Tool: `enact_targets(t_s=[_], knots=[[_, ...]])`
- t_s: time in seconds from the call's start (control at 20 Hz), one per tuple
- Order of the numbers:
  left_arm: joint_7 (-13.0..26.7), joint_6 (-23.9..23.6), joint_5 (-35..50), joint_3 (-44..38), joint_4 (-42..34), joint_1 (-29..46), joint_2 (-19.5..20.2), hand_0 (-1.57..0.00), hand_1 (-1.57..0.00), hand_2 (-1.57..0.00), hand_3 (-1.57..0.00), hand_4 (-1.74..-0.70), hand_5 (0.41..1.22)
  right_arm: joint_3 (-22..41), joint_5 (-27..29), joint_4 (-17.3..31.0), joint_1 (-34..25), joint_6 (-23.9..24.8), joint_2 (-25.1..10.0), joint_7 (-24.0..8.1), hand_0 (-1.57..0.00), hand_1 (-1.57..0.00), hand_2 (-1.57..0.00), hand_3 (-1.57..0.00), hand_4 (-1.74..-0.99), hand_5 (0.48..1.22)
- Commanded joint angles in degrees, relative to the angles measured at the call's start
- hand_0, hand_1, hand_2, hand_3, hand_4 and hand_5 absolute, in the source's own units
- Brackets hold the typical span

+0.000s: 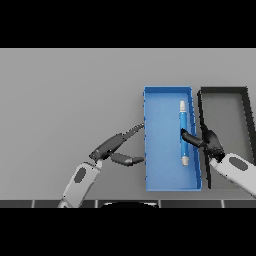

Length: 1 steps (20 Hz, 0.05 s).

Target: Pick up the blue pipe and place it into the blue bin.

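The blue pipe, with pale ends, is inside the blue bin, its long side running along the bin's right half. My right hand reaches in from the right, over the edge between the two bins. Its fingers are open, one reaching over the pipe, and do not grip it. My left hand is open over the table just left of the blue bin. One finger points at the bin's left wall, and the hand holds nothing.
A black bin stands right beside the blue bin on its right, and my right forearm crosses over it. The grey table stretches to the left and back.
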<state>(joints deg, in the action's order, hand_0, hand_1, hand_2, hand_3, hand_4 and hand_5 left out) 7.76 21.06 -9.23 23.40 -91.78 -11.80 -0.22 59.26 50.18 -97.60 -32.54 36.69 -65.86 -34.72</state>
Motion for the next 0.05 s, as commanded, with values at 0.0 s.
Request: enact_targets(t_s=[0.0], knots=[[0.1, 0.2, 0.3, 0.0, -0.5, -0.2, -0.1, 0.0, 0.0, 0.0, 0.0, -0.88, 0.431, -0.4, 0.4, 0.1, -0.4, -0.1, 0.2, -0.1, -0.01, -0.01, -0.01, 0.0, -1.022, 0.643]])
